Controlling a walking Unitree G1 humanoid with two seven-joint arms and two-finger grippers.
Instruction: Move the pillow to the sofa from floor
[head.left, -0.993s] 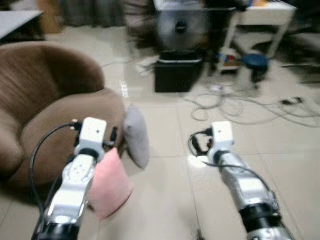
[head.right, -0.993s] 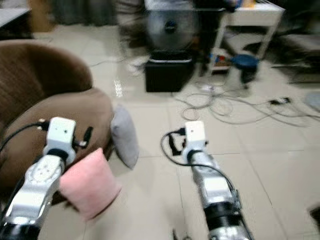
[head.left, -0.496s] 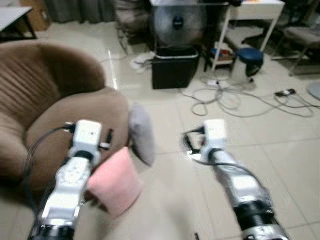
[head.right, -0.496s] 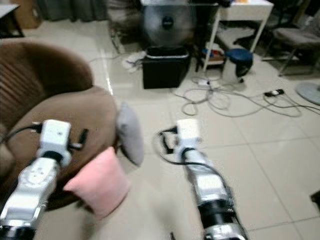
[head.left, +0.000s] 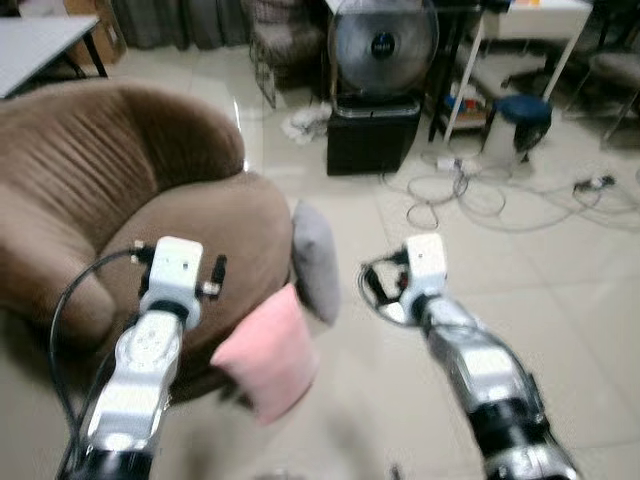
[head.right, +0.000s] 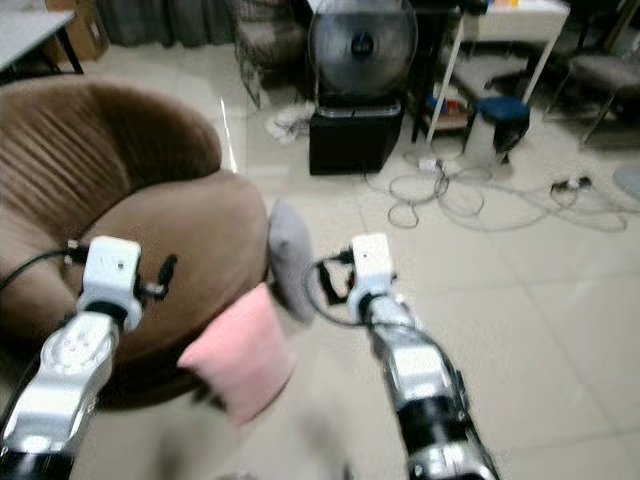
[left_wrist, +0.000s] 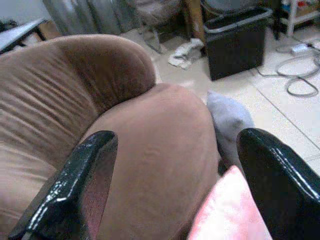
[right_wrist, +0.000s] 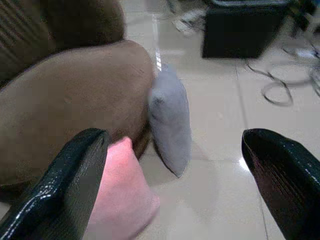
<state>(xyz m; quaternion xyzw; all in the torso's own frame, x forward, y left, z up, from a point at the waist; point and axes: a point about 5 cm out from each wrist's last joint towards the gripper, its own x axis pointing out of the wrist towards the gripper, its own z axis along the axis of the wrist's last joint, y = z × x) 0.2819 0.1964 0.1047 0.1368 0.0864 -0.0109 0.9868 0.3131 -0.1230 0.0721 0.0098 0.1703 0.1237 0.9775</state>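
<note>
Pillows (head.left: 268, 352) lean against the sofa (head.left: 150, 230); both jaws gape wide, empty.

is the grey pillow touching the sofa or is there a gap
Touching. In the right wrist view the grey pillow stands on edge on the floor and leans against the front of the brown sofa, with no floor visible between them.

Pink pillow (head.left: 266, 352): square, soft, standing on one corner on tiled floor, leaning against front of brown sofa (head.left: 120, 215). Grey pillow (head.left: 316, 260): upright on edge, propped against sofa's rounded seat, just beside pink pillow and farther from camera. Sofa: brown, ribbed curved backrest, rounded seat cushion. Both pillows on floor, touching sofa base.
</note>
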